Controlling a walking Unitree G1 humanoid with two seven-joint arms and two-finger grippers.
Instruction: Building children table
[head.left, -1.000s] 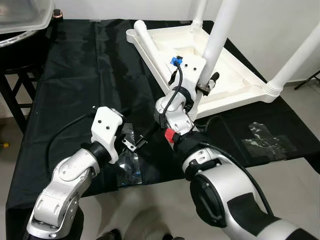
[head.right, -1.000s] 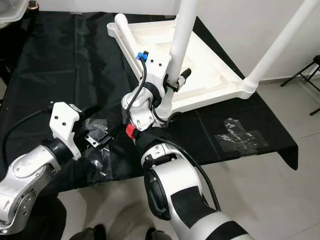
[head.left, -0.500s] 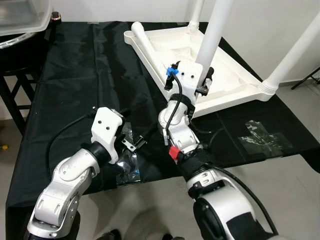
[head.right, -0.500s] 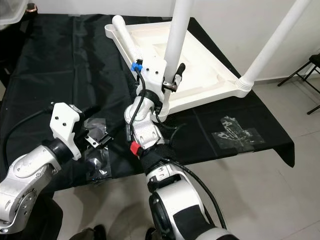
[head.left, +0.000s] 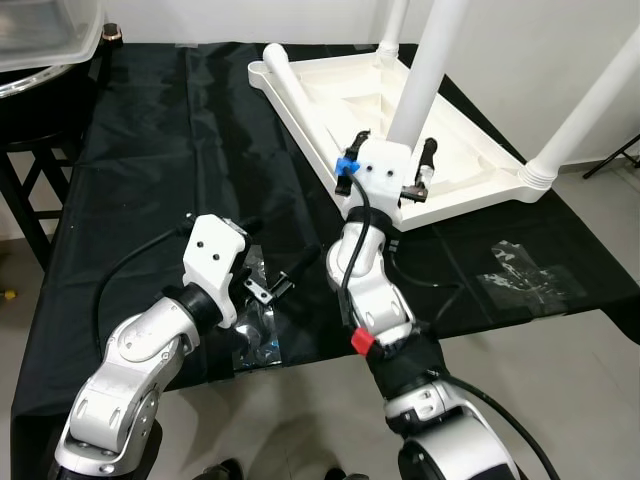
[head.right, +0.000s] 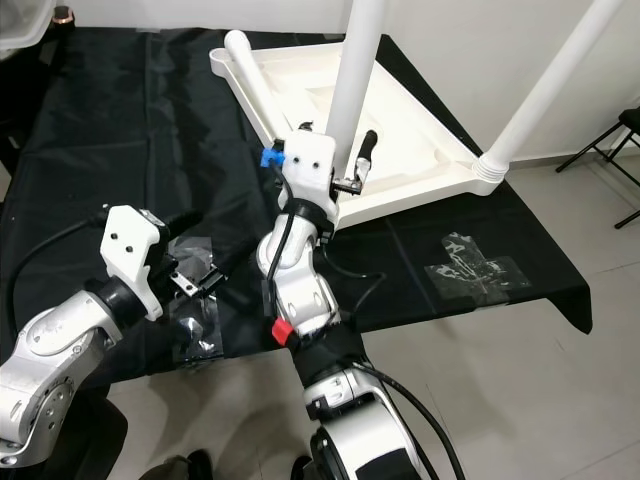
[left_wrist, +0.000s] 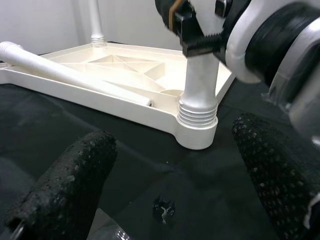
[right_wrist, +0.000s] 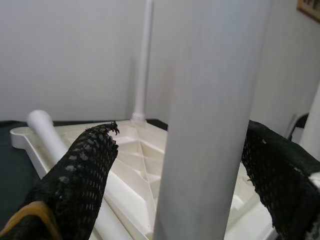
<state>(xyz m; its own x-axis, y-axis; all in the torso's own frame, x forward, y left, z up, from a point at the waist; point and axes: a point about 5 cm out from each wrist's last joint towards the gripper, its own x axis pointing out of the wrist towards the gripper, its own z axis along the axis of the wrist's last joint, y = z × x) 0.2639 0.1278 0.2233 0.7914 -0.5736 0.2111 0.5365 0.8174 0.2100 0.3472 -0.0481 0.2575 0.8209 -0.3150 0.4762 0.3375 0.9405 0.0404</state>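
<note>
Fingers of the right gripper stand apart, one on each side of the near table leg, and they do not press on it. This leg stands upright in the near corner of the upturned white table, which lies on a black cloth. One loose leg lies along its edge. Left gripper hovers well above small plastic bags, its fingers also apart.
</note>
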